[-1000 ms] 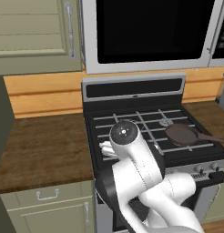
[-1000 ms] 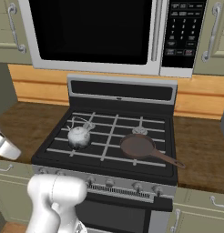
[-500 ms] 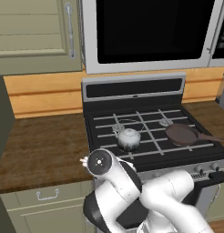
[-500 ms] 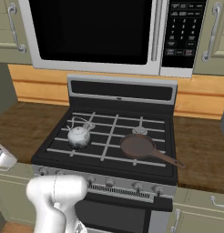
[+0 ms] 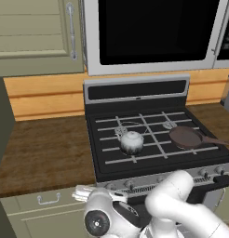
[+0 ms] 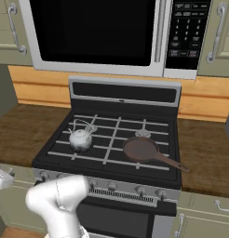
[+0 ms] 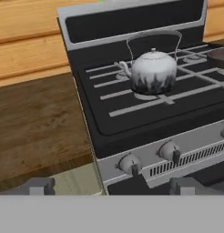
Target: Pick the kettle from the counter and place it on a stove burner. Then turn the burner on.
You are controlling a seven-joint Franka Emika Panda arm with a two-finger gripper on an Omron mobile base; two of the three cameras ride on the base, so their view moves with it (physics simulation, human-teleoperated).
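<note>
Kettle (image 7: pixel 153 72) sits upright on the front-left burner (image 7: pixel 148 95) of the stove, spout pointing to nine o'clock in the hand view, so placing looks done and the knob step is in hand. The gripper (image 7: pixel 109 185) hangs low before the stove front with its fingers wide apart, holding nothing. The two left knobs (image 7: pixel 130 164) lie at one to two o'clock of it. I judge it should center on the correct knob, close squarely, then twist slowly.
</note>
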